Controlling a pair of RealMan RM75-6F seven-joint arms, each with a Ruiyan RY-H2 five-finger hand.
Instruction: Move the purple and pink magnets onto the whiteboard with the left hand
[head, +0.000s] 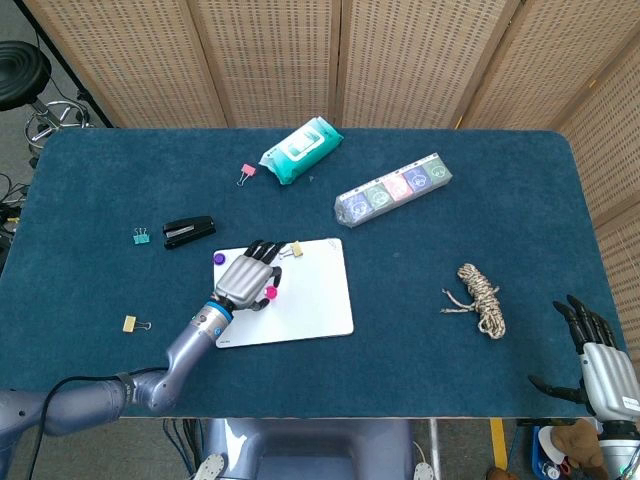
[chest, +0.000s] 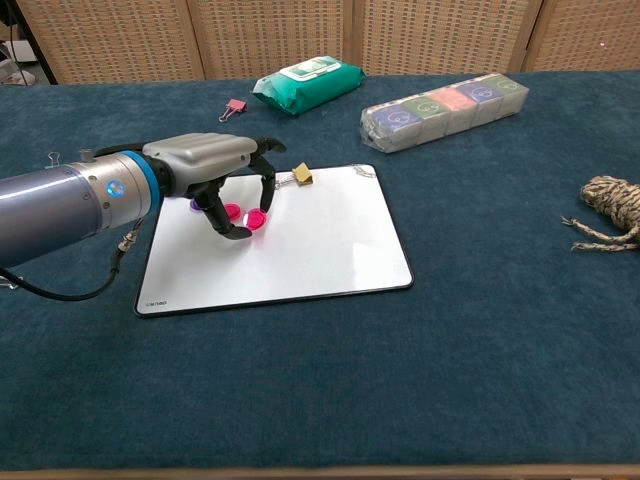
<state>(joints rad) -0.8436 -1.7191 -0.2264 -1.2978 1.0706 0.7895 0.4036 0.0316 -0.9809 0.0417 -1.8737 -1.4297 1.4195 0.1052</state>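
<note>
Placement is the step in hand: a pink magnet is pinched in the left hand above the whiteboard, beside another, possibly touching. It should be lowered flat before release. Far right, the right hand is seen spread, holding nothing.

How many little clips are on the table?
4: a pink binder clip beside the green wipes pack, a teal clip left of the black stapler, a yellow clip at the front left, a gold clip on the whiteboard's top edge.
</note>
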